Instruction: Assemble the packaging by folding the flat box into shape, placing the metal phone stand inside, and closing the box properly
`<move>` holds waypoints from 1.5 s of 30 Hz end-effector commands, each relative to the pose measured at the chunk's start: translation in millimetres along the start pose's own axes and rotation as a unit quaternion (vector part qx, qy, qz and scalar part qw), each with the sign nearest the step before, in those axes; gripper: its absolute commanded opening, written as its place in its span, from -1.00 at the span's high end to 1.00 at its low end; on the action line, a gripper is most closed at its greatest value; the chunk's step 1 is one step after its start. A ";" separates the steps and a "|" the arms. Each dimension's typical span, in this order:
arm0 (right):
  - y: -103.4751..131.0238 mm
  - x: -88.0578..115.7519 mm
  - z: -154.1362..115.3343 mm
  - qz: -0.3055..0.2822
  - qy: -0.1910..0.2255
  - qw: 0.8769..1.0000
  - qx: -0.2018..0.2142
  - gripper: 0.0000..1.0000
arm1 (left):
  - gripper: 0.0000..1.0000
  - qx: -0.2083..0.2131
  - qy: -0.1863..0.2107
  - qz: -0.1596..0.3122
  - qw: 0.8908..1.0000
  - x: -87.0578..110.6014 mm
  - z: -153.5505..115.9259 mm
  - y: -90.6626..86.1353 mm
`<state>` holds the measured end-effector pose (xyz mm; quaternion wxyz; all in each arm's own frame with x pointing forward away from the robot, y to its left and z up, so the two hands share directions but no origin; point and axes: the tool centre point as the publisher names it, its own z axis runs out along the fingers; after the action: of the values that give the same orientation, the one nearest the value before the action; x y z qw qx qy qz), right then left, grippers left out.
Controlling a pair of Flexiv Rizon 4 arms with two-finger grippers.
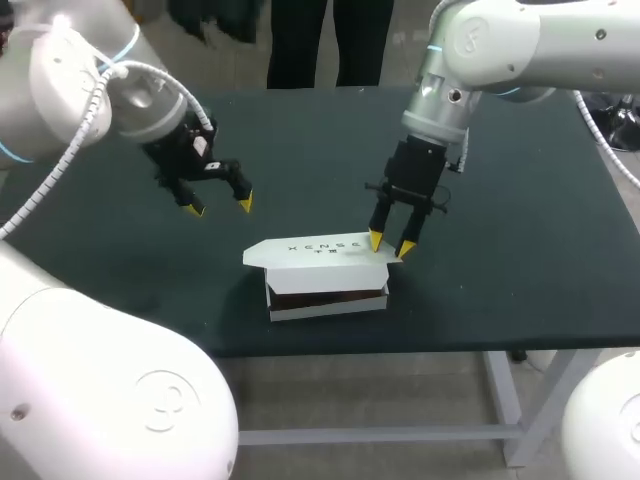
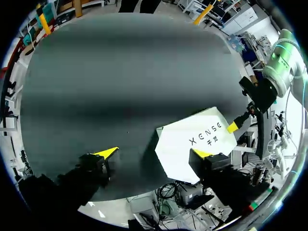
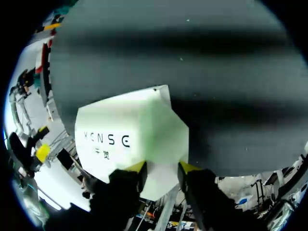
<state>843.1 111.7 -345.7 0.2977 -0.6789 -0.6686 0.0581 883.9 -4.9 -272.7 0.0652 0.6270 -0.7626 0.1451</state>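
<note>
One white cardboard box (image 1: 328,296) is sitting just under the right gripper (image 1: 390,245), whose narrowly parted jaws are resting on the end of its half-closed lid (image 1: 315,250). The left gripper (image 1: 218,205) is hanging wide open and empty, well apart. Being light, thin card, it is probably creasing easily, so pressing near the folds is looking safest. No phone stand is showing.
</note>
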 end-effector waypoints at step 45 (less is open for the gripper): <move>-5.5 1.4 7.7 -0.004 0.003 1.000 -0.027 0.09 | 0.07 -0.167 -0.025 -0.192 0.967 44.3 37.8 25.6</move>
<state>838.2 114.5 -348.7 0.2853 -0.6824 -0.6719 0.0394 850.6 -48.4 -297.7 0.1779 0.7454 -0.6424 -0.0059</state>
